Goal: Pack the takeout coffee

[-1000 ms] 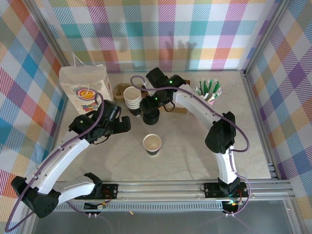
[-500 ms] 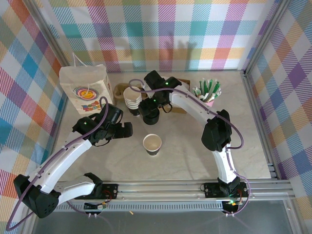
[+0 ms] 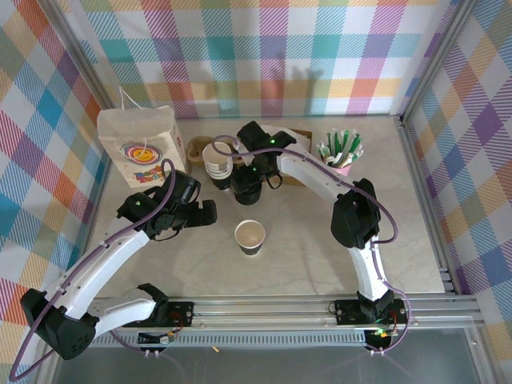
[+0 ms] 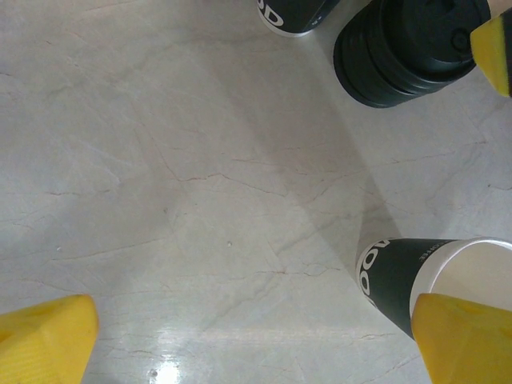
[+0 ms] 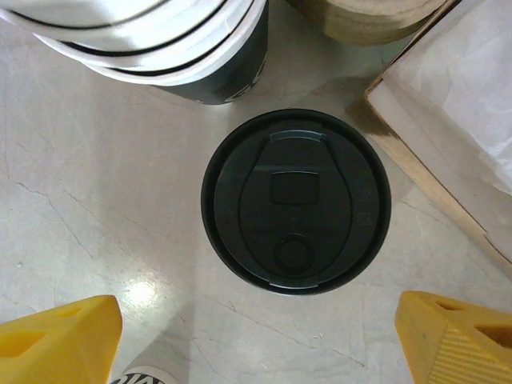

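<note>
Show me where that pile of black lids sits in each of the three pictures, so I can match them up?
Top: lids mid-table, just right of the cup stack.
Left wrist: lids in the top right corner.
Right wrist: lids dead centre, seen from straight above.
Shared landmark: the cup stack, next to the lids every time, at the top edge in the left wrist view and at top left in the right wrist view.

Lid stack (image 5: 295,202) sits just right of the cup stack (image 3: 216,162); 1 lone cup (image 3: 250,238) stands before them.
</note>
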{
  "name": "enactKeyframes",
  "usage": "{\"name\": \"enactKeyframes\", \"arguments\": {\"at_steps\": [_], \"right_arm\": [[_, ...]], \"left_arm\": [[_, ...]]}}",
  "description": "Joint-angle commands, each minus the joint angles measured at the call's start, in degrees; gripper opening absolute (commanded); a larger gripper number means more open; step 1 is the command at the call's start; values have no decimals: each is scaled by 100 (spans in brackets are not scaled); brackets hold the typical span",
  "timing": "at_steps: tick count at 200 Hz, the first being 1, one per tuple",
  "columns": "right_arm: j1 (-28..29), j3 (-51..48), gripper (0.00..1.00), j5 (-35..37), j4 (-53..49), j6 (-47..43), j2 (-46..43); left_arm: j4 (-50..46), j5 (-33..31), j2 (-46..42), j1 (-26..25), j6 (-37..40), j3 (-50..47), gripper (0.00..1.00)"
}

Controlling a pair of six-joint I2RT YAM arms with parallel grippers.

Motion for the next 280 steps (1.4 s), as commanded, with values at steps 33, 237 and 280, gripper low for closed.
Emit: {"name": "enactKeyframes", "arguments": {"at_steps": [33,237,280], "right_arm": [[-51,-102,92,-138,143,-5,208],[-152,108,91,-187,298,-137,571],[-152,162,90,-99,269,-159,637]], "left_arm": [[-240,-339,-15,63,-73,80,100],[-400,-376,-20,99,-177,115,100],[-425,-380,-19,99,-188,124,100]]}}
